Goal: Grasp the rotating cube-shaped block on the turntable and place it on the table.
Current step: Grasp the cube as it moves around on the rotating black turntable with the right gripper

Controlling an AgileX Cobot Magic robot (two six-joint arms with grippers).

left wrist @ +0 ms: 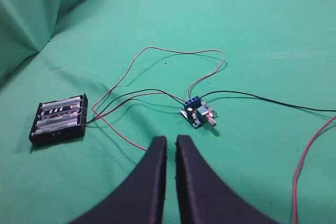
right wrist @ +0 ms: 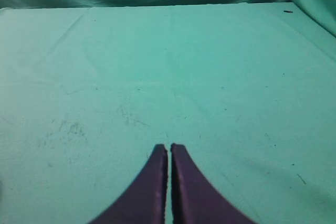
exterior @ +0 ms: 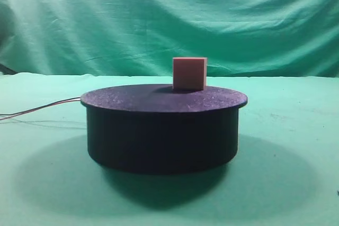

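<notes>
With the cube-shaped block point(exterior: 189, 73) just right of the turntable point(exterior: 163, 130) top's centre, toward the back, and both the left gripper point(left wrist: 171, 141) and right gripper point(right wrist: 169, 149) pressed together, empty, spread your jaws before timing the descent.

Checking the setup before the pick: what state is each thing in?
Pale-pink cube-shaped block: upright on the turntable, ungrasped.
Round black turntable: on the green table, wired.
Left gripper: shut, empty.
Right gripper: shut, empty.
Black battery holder: loaded, wired.

Soft overhead light, broad shadow under the turntable point(exterior: 161, 136), slight blur.
</notes>
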